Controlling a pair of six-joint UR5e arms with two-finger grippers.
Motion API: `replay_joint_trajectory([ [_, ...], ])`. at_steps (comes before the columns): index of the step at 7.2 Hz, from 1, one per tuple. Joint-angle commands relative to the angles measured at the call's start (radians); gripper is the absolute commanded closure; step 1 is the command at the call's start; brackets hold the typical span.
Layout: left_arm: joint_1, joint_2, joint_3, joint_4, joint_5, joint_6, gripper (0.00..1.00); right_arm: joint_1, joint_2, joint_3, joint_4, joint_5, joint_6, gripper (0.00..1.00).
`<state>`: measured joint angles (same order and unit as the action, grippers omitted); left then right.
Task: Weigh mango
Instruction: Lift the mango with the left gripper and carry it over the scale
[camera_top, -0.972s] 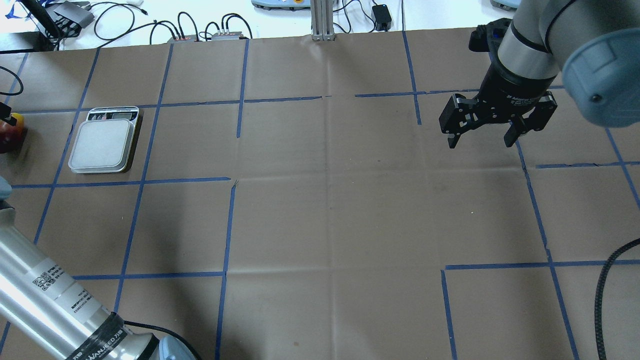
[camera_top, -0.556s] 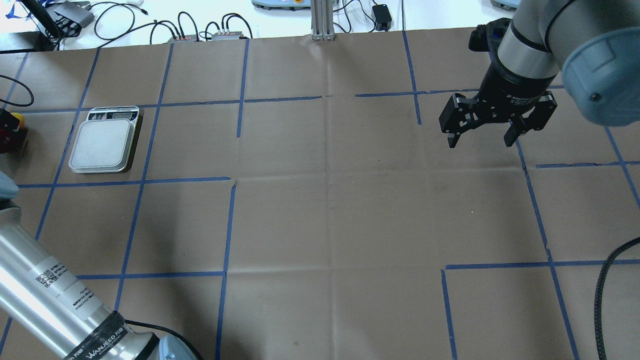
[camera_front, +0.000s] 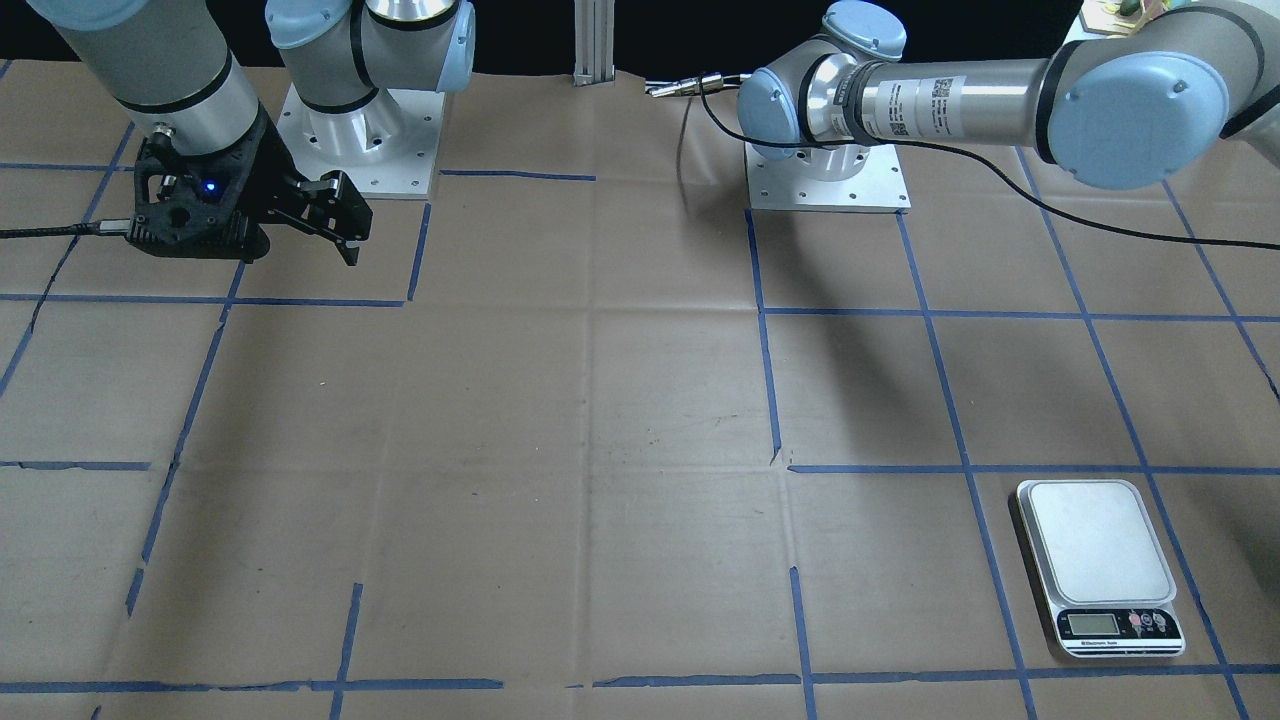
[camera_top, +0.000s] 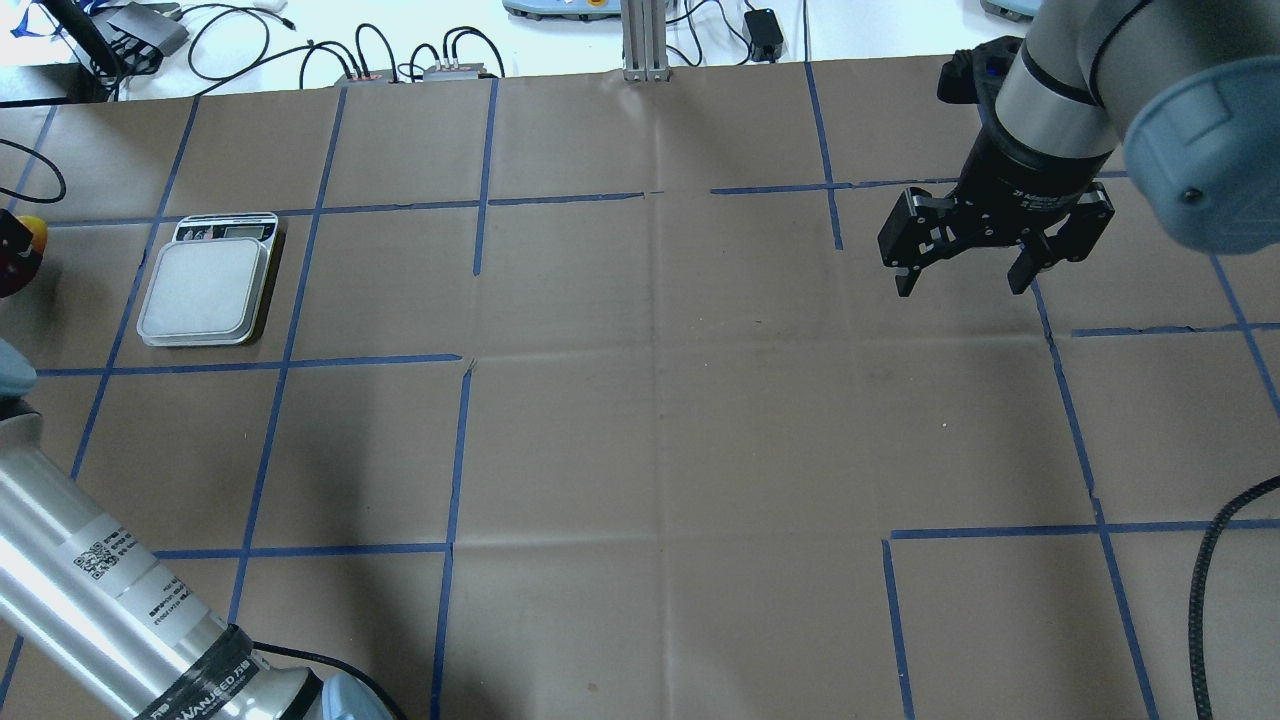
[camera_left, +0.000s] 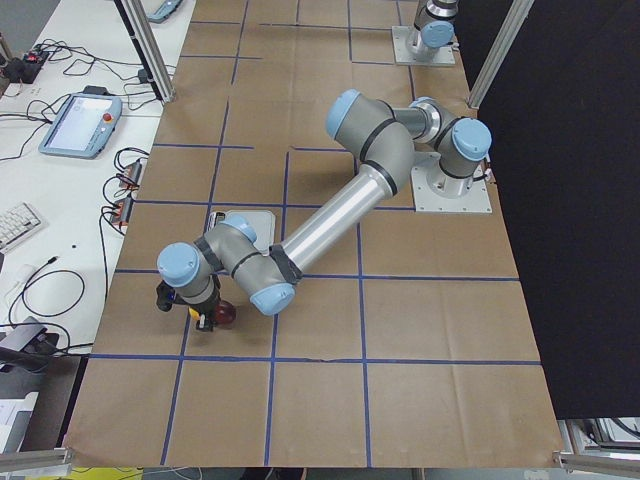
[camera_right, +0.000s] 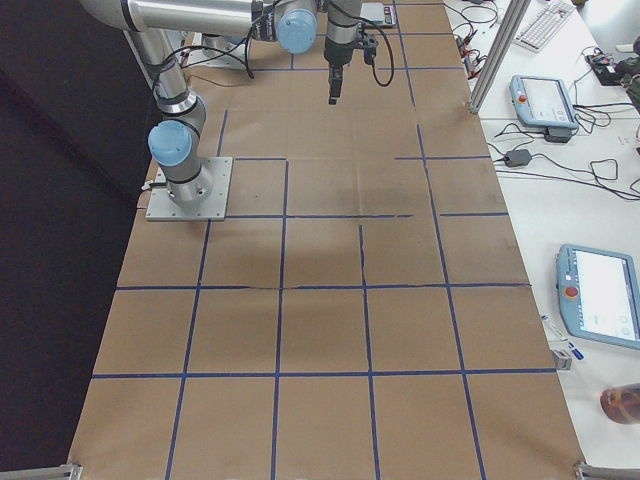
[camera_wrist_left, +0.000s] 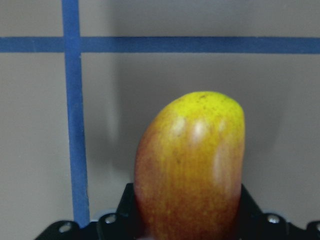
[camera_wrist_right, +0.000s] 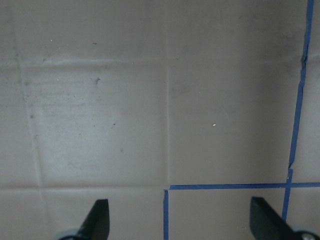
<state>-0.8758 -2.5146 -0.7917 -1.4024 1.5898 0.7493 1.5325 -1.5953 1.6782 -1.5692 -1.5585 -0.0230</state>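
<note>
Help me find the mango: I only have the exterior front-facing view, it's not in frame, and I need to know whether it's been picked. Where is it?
Observer: The left wrist view shows the mango between the left gripper's fingers, yellow end away from the camera.
Operator: Which side of the scale?
Observer: Overhead, it is at the frame's left edge, left of the scale, across a blue tape line.
Operator: Off the table?
Observer: The exterior left view shows it under the left gripper, near the paper; contact I cannot judge.
</note>
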Motion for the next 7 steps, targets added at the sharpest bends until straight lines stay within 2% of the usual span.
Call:
replay_joint_trajectory([
  [1,-0.084,0.174,-0.236,-0.018,-0.004,-0.1,0.9,0.0,0.0,0.0,0.0,0.0,0.0,0.0],
  [2,-0.122,0.251,-0.356,-0.003,-0.005,-0.134,0.9,0.0,0.0,0.0,0.0,0.0,0.0,0.0],
  [3,-0.161,0.29,-0.432,0.022,-0.005,-0.169,0.9,0.0,0.0,0.0,0.0,0.0,0.0,0.0],
  [4,-0.178,0.293,-0.472,0.099,-0.004,-0.172,0.89,0.0,0.0,0.0,0.0,0.0,0.0,0.0],
  [6,-0.209,0.296,-0.521,0.112,-0.005,-0.208,0.87,0.0,0.0,0.0,0.0,0.0,0.0,0.0],
  [7,-0.21,0.299,-0.544,0.162,-0.004,-0.209,0.85,0.0,0.0,0.0,0.0,0.0,0.0,0.0],
])
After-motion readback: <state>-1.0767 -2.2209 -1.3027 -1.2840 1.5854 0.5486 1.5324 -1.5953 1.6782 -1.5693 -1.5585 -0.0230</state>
